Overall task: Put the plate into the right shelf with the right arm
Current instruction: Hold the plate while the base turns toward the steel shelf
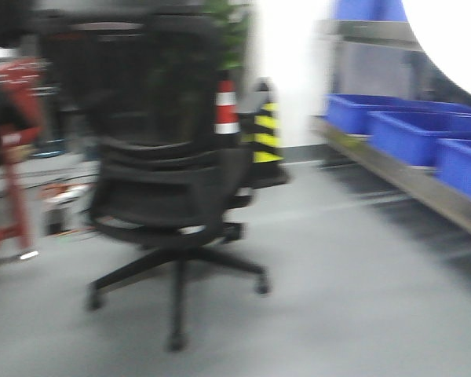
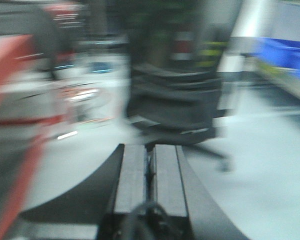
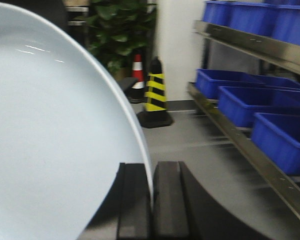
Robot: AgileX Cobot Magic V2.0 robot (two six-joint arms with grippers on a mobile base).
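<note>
Right wrist view, left to right: the plate (image 3: 55,140) fills the left half, its rim pinched between the closed jaws of the right gripper (image 3: 151,205) at bottom centre. The right shelf (image 3: 240,142) with blue bins (image 3: 240,102) runs down the right edge, apart from the plate. Judged: pickup done, placing not yet done. The left gripper (image 2: 151,175) is closed, empty. The floor (image 1: 337,298) is plain grey. An office chair (image 1: 169,181) stands centre-left, and striped cones (image 3: 155,95) sit by the back wall.

Left gripper (image 2: 150,152): two flat, matte black rectangular fingers (image 2: 131,175) on a black base (image 2: 75,200) that flares outward in curves. A dark cable (image 2: 139,217) is looped at the root. Right gripper (image 3: 152,172): the same black fingers (image 3: 168,200) and flared base (image 3: 210,215).
</note>
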